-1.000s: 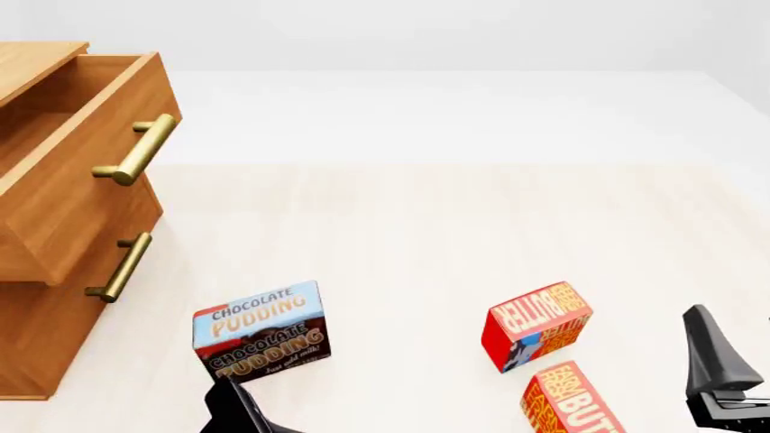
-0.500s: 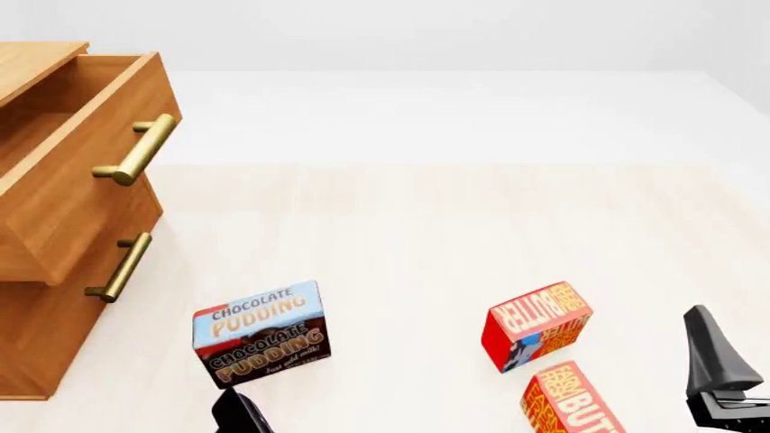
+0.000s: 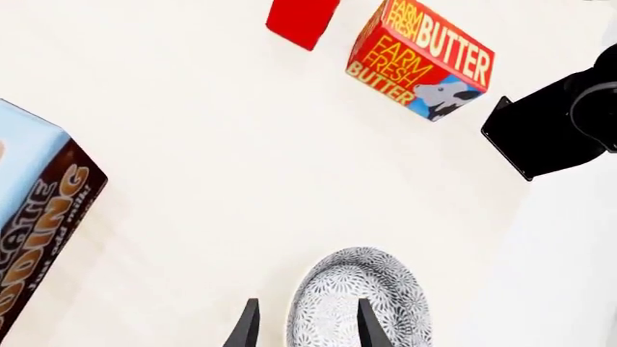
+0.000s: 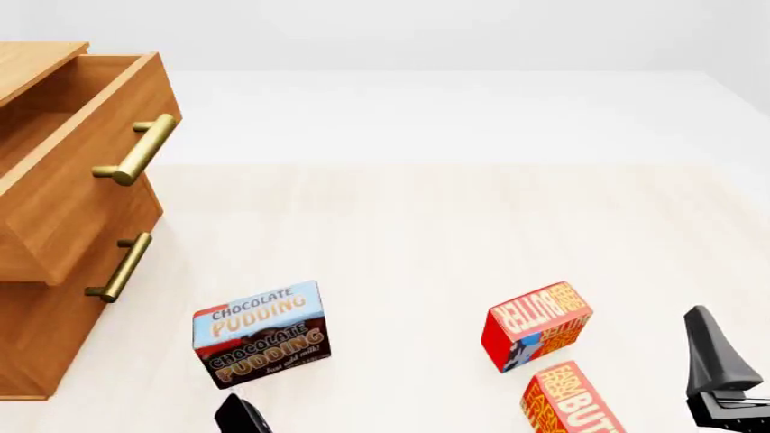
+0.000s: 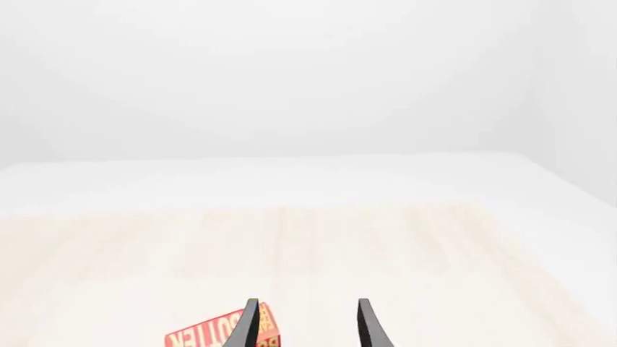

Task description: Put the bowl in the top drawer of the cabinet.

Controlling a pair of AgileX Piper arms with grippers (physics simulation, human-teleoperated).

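At the left, your top drawer [image 4: 90, 153] of the cabinet [image 4: 36, 307] stood pulled out, so the opening step was done. The bowl [image 3: 359, 303] lay on the worktop [image 4: 398, 234] near the pudding box [image 4: 259, 334], ungrasped; left gripper [image 3: 303, 329] jaws were released around its rim. Right gripper [image 5: 306, 325] jaws were released, empty. Grasping, carrying and placing remained.

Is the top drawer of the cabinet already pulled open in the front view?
Yes, the top drawer juts out well beyond the lower drawer front, and its open inside shows from above.
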